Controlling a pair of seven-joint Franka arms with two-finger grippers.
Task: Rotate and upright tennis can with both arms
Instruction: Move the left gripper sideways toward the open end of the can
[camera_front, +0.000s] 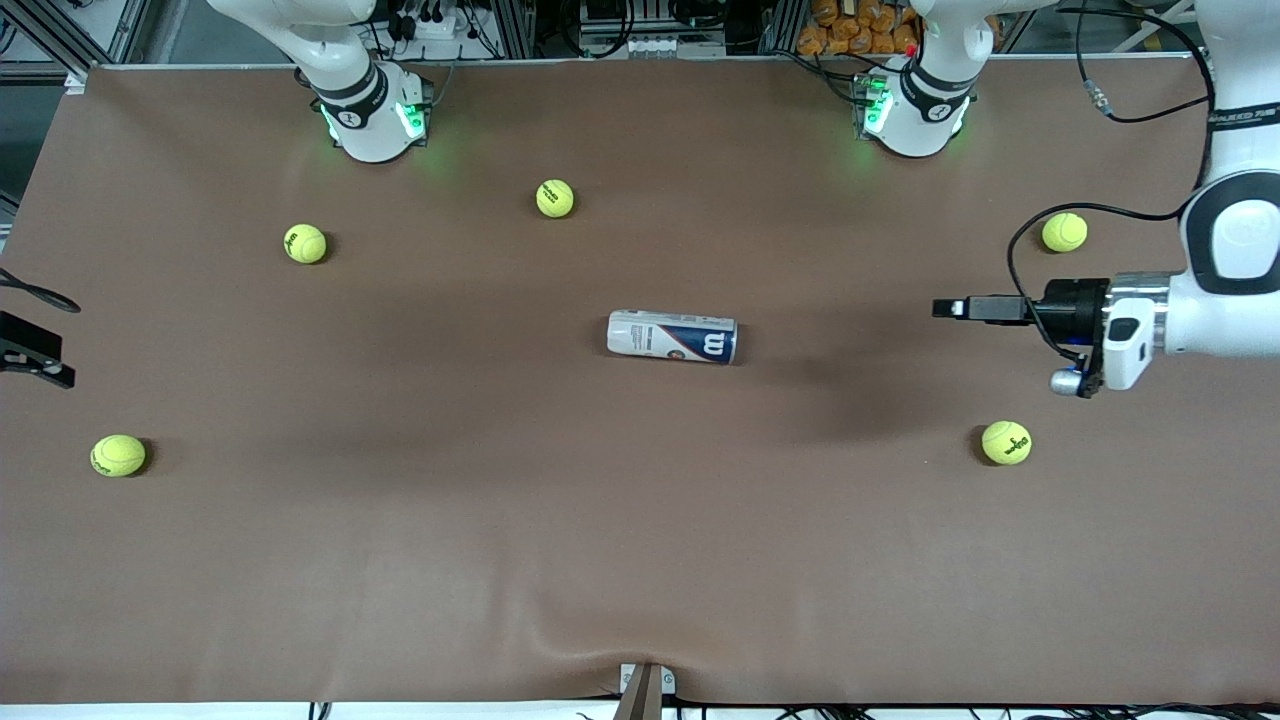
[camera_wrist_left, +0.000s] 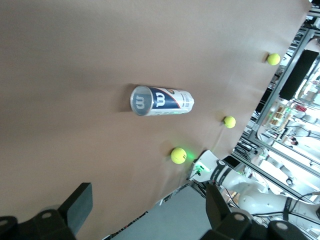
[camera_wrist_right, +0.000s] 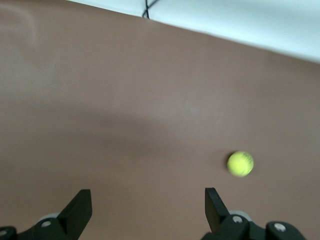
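The tennis can (camera_front: 671, 336) lies on its side in the middle of the brown table, its navy "W" end toward the left arm's end. It also shows in the left wrist view (camera_wrist_left: 162, 100), with its round end facing that camera. My left gripper (camera_front: 945, 308) (camera_wrist_left: 148, 205) is open and empty, held tilted downward above the table and pointing at the can from well off toward the left arm's end. My right gripper (camera_front: 40, 358) (camera_wrist_right: 147, 205) is open and empty at the table's edge at the right arm's end, away from the can.
Several yellow-green tennis balls lie scattered: one (camera_front: 555, 198) near the bases, one (camera_front: 305, 243) and one (camera_front: 118, 455) toward the right arm's end, one (camera_front: 1064, 232) and one (camera_front: 1006, 442) by the left gripper. The right wrist view shows one ball (camera_wrist_right: 240, 164).
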